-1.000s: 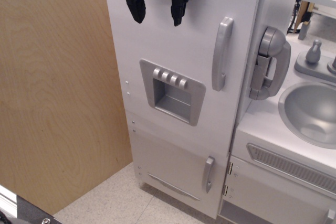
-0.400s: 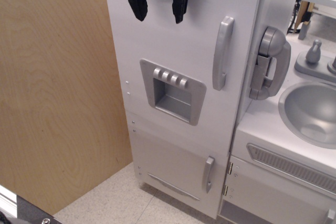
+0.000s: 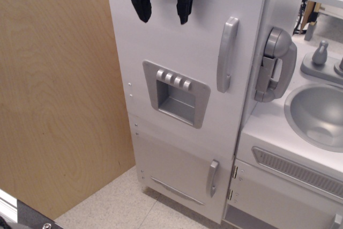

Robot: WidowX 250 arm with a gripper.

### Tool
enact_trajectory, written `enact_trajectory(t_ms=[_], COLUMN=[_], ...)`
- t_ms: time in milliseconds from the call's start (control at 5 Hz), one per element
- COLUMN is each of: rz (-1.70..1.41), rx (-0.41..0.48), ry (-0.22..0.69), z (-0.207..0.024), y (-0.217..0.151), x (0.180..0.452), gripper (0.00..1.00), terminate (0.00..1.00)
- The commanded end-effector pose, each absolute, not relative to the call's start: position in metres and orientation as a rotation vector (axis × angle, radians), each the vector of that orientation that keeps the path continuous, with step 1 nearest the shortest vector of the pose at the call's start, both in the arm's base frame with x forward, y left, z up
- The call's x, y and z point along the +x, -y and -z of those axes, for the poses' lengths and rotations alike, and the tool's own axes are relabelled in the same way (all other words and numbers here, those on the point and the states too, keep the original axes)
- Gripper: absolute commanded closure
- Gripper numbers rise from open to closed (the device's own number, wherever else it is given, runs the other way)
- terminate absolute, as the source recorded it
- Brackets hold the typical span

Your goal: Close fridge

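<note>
The fridge (image 3: 177, 36) is a tall white toy-kitchen cabinet filling the middle of the view. Its big door lies flush with the cabinet front, so no shelves show. The door carries a vertical grey handle (image 3: 226, 53) on its right and a grey four-button dispenser recess (image 3: 175, 93) at mid height. My black gripper (image 3: 163, 19) hangs at the top of the view in front of the upper part of the door, left of the handle. Its two fingers are spread apart and hold nothing.
A smaller lower door with a short grey handle (image 3: 213, 177) sits below. A grey toy phone (image 3: 274, 64) hangs right of the fridge, beside a grey sink (image 3: 319, 115) and tap (image 3: 320, 53). A wooden panel (image 3: 59, 89) stands on the left. Speckled floor (image 3: 115, 207) lies below.
My gripper has risen slightly at the top of the view and stayed open. The fridge door has not visibly moved.
</note>
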State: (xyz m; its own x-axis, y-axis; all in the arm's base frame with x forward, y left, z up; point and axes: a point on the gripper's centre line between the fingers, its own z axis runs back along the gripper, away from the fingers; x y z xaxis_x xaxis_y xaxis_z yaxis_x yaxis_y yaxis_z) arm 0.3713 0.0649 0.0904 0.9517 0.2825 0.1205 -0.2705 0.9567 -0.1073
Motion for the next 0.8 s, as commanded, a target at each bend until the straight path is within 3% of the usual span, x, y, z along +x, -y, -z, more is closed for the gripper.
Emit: enact_trajectory(t_ms=[0, 200, 600], rz=[-0.301, -0.283, -0.231], rx=[-0.091, -0.046, -0.052], ry=[0.229, 0.341, 0.285], z=[-0.120, -0.126, -0.129], y=[-0.071, -0.072, -0.078], x=[0.379, 0.376, 0.338], gripper=[0.00, 0.00, 0.00], terminate=[0.00, 0.00, 0.00])
